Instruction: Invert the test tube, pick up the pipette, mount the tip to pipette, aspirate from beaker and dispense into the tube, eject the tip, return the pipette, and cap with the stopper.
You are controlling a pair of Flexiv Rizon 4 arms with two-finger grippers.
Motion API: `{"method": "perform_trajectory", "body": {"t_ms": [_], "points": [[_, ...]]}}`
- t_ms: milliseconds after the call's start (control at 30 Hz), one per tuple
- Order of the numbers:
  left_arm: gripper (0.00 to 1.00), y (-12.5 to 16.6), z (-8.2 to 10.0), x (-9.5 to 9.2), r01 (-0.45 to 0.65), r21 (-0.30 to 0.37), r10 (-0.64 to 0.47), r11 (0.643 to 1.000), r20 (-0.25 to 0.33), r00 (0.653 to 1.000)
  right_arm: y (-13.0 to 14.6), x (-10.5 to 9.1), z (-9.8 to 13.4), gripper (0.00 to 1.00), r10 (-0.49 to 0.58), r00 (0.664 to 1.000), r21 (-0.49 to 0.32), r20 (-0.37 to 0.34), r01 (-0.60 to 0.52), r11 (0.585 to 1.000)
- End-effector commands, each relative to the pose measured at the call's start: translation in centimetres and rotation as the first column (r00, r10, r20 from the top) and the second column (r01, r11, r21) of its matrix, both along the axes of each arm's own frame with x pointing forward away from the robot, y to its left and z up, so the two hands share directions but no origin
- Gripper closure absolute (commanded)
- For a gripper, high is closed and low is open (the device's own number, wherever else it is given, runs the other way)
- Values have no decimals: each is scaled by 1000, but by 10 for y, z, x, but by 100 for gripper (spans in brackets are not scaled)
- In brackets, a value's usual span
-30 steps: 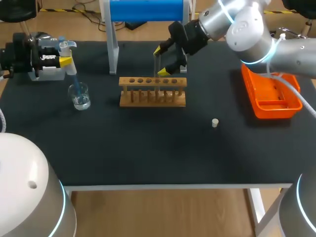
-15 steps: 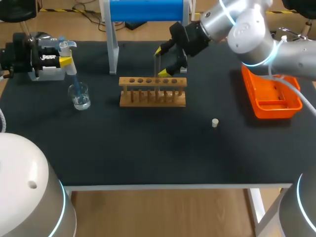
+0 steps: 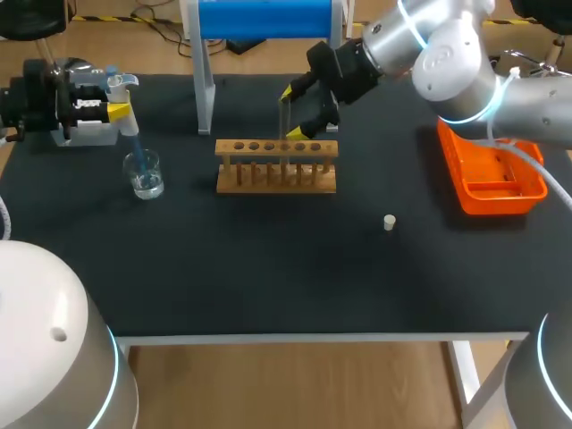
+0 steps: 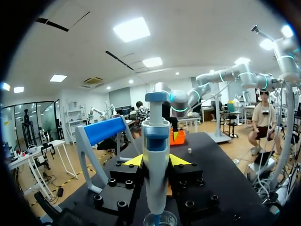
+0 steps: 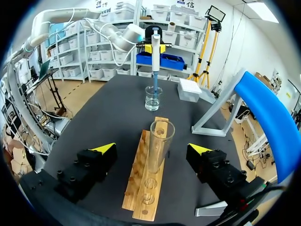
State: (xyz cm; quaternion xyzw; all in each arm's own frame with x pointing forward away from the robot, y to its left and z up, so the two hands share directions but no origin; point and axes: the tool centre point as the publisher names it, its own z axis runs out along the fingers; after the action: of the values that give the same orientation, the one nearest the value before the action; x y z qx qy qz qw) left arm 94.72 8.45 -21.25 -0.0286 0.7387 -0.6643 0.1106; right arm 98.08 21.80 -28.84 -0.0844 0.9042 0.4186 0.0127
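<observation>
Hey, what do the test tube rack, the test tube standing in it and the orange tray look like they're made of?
Test tube rack: looks like unpainted wood, pale brown and matte.
Test tube: clear glass or plastic, see-through with a glinting rim; I cannot tell which.
Orange tray: probably moulded plastic, judging by the uniform bright colour and smooth walls.
</observation>
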Motion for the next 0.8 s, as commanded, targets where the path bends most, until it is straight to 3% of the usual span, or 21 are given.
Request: {"method": "perform_trajectory", "body": {"t_ms": [33, 467, 800], "points": [[100, 1, 1, 0, 3, 1, -3, 1000, -1, 1000, -1, -1, 0, 0, 0, 1000, 0, 0, 0, 1000], [100, -2, 18, -3, -15, 32, 15, 999, -4, 1000, -1, -1, 0, 0, 0, 1000, 0, 0, 0, 1000], [100, -5, 43, -1, -30, 55, 29, 998, 10, 1000, -1, -1, 0, 0, 0, 1000, 0, 0, 0, 1000]]}}
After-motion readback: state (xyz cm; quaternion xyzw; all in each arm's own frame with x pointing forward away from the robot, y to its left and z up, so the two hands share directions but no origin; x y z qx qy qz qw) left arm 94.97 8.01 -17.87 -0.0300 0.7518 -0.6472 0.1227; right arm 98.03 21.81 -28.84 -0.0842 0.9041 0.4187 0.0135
